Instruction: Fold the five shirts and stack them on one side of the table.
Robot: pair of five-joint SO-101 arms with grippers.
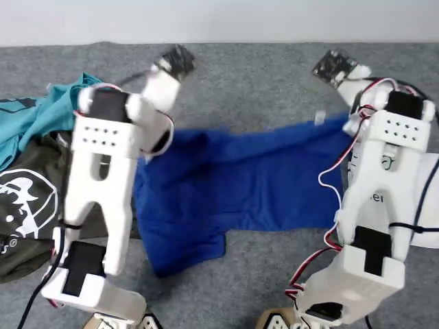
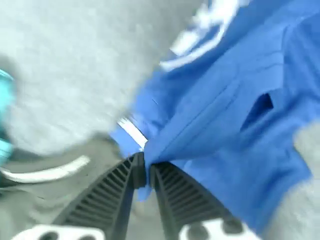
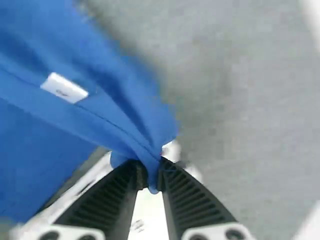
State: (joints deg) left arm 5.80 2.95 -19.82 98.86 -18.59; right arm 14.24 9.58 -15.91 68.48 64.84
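Left gripper clamped on blue shirt edge, right gripper clamped on opposite end, both arms stretched forward over table

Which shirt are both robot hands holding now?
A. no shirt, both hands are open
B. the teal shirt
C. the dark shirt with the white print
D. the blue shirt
D: the left hand and the right hand are each shut on an edge of the blue shirt, which lies spread out between the two arms.
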